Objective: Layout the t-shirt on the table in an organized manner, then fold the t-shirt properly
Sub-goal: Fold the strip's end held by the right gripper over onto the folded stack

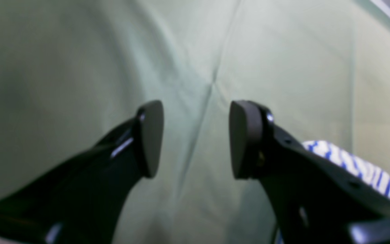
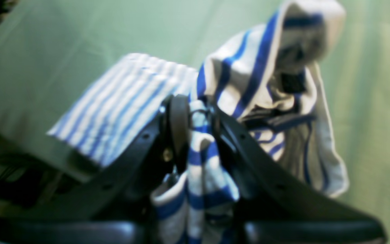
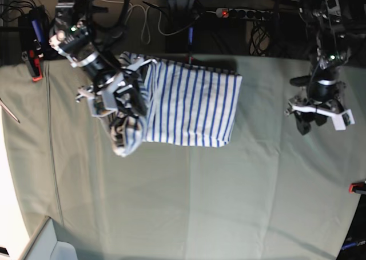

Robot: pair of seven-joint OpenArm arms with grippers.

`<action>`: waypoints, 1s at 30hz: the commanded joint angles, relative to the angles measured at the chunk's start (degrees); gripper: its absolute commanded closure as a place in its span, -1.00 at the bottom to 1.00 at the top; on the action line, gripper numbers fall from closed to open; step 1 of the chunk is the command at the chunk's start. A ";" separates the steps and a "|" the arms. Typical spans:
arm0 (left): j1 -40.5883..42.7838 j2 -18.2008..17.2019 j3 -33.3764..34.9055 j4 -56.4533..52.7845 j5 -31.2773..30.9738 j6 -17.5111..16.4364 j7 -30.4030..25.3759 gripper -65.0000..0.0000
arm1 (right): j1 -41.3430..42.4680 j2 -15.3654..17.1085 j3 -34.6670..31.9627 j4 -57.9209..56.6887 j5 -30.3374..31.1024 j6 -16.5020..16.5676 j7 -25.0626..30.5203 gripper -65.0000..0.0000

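The t-shirt [image 3: 191, 103], white with thin blue stripes, lies on the table [image 3: 200, 203] near the far edge, its right part flat and its left part bunched and lifted. At that bunched left side my right gripper [image 3: 123, 100] is shut on a fold of it. In the right wrist view the fingers [image 2: 178, 125] pinch the striped t-shirt [image 2: 249, 78], which hangs in a crumpled drape beyond them. My left gripper [image 3: 315, 120] hovers far to the right of the shirt. It is open [image 1: 196, 139], with only the table [image 1: 80, 51] between its pads. A corner of the t-shirt [image 1: 361, 166] shows behind one finger.
Cables and a power strip [image 3: 246, 12] run along the far side of the table. A red-handled tool [image 3: 35, 71] lies at the far left edge. A small red object [image 3: 358, 187] sits at the right edge. A pale box [image 3: 51, 246] stands off the near left corner.
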 commanded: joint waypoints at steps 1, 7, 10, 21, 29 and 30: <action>0.13 -0.37 -1.23 1.77 -0.09 -0.30 -1.43 0.04 | 0.72 0.04 -1.31 1.05 1.24 0.18 1.92 1.00; 2.42 -0.37 -3.87 2.47 -0.09 -0.30 -1.35 0.04 | 5.38 -0.14 -7.11 -2.21 1.15 0.01 1.83 1.00; 4.17 -0.45 -4.22 3.52 -0.09 -0.30 -1.35 0.04 | 8.28 -0.05 -9.39 -6.43 1.15 -3.51 1.83 1.00; 7.43 -0.54 -4.30 4.23 -0.09 -0.30 -1.61 0.04 | 13.91 1.18 -19.86 -12.23 1.15 -7.56 1.83 1.00; 8.22 -0.28 -4.30 3.70 -0.09 -0.39 -1.52 0.04 | 18.30 -1.72 -20.65 -18.64 1.15 -7.56 1.83 1.00; 8.83 -0.54 -4.30 3.70 -0.09 -0.39 -1.61 0.04 | 18.57 -1.99 -20.65 -19.17 1.15 -7.56 1.83 1.00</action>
